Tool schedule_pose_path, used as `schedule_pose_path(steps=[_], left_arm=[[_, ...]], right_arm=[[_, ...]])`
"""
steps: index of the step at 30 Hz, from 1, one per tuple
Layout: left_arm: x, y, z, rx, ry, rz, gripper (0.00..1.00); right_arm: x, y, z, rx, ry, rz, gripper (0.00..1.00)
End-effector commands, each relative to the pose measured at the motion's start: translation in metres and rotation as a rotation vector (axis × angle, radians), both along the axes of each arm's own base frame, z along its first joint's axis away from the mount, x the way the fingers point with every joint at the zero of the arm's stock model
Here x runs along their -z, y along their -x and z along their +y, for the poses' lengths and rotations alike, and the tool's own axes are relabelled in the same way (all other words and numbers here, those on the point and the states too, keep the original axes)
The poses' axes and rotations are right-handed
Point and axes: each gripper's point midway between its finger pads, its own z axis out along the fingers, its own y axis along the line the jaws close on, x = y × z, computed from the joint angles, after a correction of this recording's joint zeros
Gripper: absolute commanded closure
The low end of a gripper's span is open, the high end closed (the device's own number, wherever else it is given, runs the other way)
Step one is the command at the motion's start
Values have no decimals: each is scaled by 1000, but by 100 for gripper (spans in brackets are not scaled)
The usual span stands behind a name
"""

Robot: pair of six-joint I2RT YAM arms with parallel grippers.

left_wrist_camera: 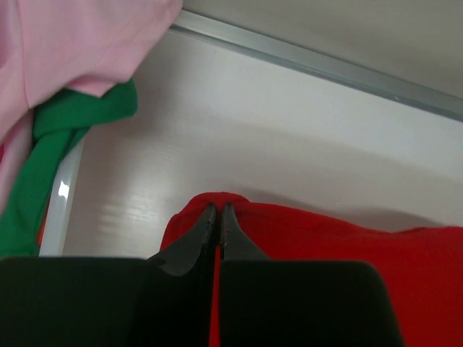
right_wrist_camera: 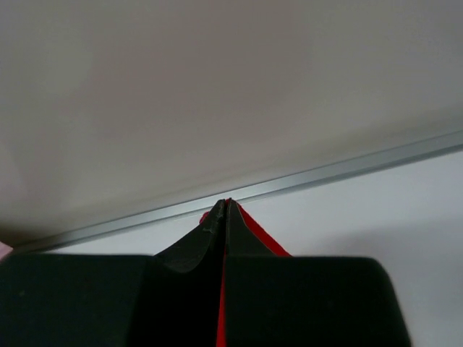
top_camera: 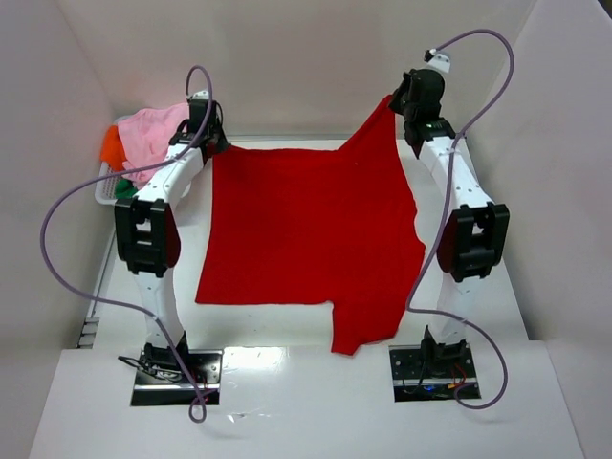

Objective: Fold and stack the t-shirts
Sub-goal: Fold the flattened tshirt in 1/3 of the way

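A bright red t-shirt [top_camera: 306, 229] lies spread over the middle of the white table. My left gripper [top_camera: 216, 145] is shut on its far left corner, well above the table; the wrist view shows red cloth [left_wrist_camera: 325, 253] pinched between the shut fingers [left_wrist_camera: 219, 210]. My right gripper [top_camera: 400, 107] is shut on the far right corner and holds it lifted above the table; a thin red edge [right_wrist_camera: 264, 235] shows at its fingertips [right_wrist_camera: 226, 204]. A light pink shirt [top_camera: 153, 134], an orange shirt [top_camera: 112, 148] and a green shirt [left_wrist_camera: 65, 130] lie heaped at the far left.
The heap sits in a white basket [top_camera: 107, 191] at the table's far left corner, close to my left arm. A metal rail [left_wrist_camera: 325, 65] runs along the table's back edge under the white back wall. White walls stand on both sides.
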Motion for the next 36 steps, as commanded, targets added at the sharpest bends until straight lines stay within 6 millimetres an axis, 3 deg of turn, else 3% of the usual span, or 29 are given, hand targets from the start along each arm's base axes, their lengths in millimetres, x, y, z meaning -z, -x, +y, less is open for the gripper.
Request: schedule_pose_path(steps=[1,2,3,5,6,7,8,9,10,11,14,15,19,24,27,28,30,31,32,33,34,36], left_arm=[[1,-26,13,-9,22,-20,100],[-5,-34,11,-2,29,-40,100],[7,-40,23,-15,35,-25,100],[11,-48,25,-5,81,-31,100],[20,-53,33,-8,91,-27,100],[17,-59,30,5,99,-40,100],[17,-63,37,1,105,-45,100],[29,-66,37,0,105,-25,100],[31,-67,42,-3,110,-20,100],[31,-70,40,5,115,-23,100],[37,-70,40,-1,123,-13,100],[37,-70,40,-1,123,-13,100],[49,-66,46,-6,114,13,100],[57,-54,46,21,90,47,100],[53,-44,46,33,73,57,100],[53,-41,47,40,63,61,100],[47,-35,50,25,52,56,100],[46,-33,57,9,47,57,100],[50,-28,57,8,47,73,100],[43,-23,64,3,40,66,100],[44,-19,63,3,40,72,100],[46,-6,66,8,54,85,100]], right_arm=[[-7,-17,-7,27,-29,-22,100],[-5,-21,-6,27,-29,-21,100],[2,-25,-6,27,-27,-6,100],[16,-36,-4,29,-32,24,100],[19,-40,-4,29,-32,29,100],[11,-45,-4,29,-34,12,100],[29,-51,-3,30,-29,48,100],[31,-55,-8,39,-29,53,100],[20,-58,-8,39,-31,32,100],[33,-62,-8,39,-28,59,100],[22,-65,-6,30,-32,37,100],[32,-67,-6,30,-30,61,100],[34,-64,-4,21,-29,80,100],[27,-44,-4,11,-30,92,100],[24,-24,-1,2,-29,99,100],[33,-18,5,-8,-25,123,100],[23,-3,7,-4,-22,121,100],[37,5,4,6,-16,155,100],[23,14,2,21,-37,128,100],[22,20,1,22,-38,125,100],[41,29,0,26,-44,169,100],[30,45,-1,28,-58,151,100]])
